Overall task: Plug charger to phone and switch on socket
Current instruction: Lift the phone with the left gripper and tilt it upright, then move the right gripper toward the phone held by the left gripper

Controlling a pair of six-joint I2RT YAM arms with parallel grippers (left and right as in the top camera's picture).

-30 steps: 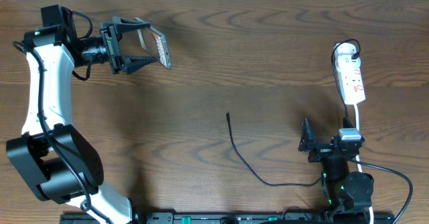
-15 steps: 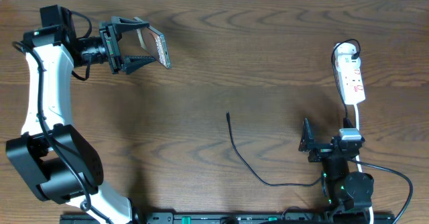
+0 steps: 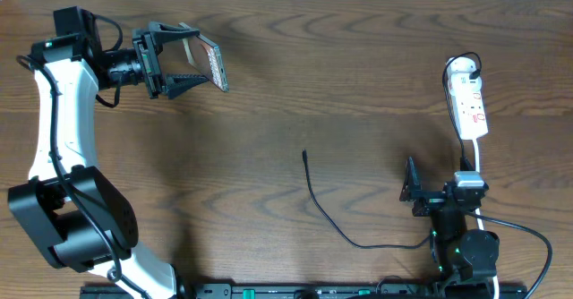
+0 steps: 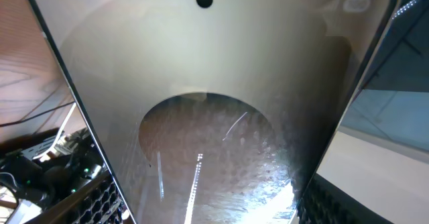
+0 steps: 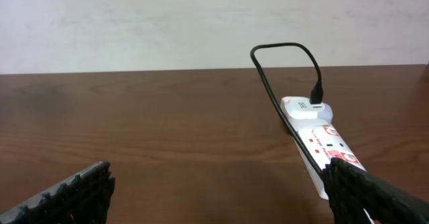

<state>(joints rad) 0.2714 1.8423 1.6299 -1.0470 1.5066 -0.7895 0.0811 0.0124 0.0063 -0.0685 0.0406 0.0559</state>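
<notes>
The phone (image 3: pixel 213 65) is held up off the table at the far left, tilted, with my left gripper (image 3: pixel 199 59) shut on its edges. In the left wrist view its glossy screen (image 4: pixel 214 83) fills the frame between the two fingers (image 4: pixel 94 200). The charger lies as a thin black cable (image 3: pixel 324 217) on the table, its plug tip (image 3: pixel 304 154) free near the middle. The socket (image 3: pixel 469 102) lies at the far right; the cable's other end (image 5: pixel 281 49) loops into a white adapter on it. My right gripper (image 3: pixel 439 188) stands open just in front of the socket (image 5: pixel 322 140), nothing between its fingers (image 5: pixel 67 197).
The socket's thick white cord (image 3: pixel 477 165) runs down past the right arm towards the front edge. A pale wall (image 5: pixel 134 23) stands behind the table's far edge.
</notes>
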